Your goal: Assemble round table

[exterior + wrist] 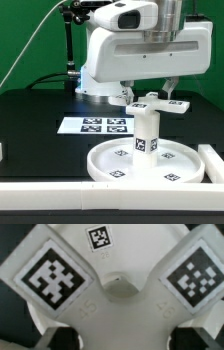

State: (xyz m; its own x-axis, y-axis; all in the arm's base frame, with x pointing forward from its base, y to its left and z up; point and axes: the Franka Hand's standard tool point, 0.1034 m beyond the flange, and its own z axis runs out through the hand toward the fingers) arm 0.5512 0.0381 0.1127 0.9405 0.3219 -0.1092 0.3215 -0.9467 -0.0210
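The large rimmed round disc (105,165) lies flat on the black table. The short cylinder post (148,135) stands upright in its middle. The cross-shaped piece (150,104) sits on top of the post, its tagged arms spread out. My gripper (152,97) hangs straight above it, jaws down on either side of the piece. In the wrist view the cross-shaped piece (120,308) fills the picture, with a small hub at its centre. My gripper (125,339) has its dark fingers (62,336) pressed against both sides of the middle of the piece.
The marker board (103,124) lies behind the disc. A long white bar (100,193) runs along the table's front edge and turns up at the exterior view's right (212,160). The arm's base (100,60) stands at the back.
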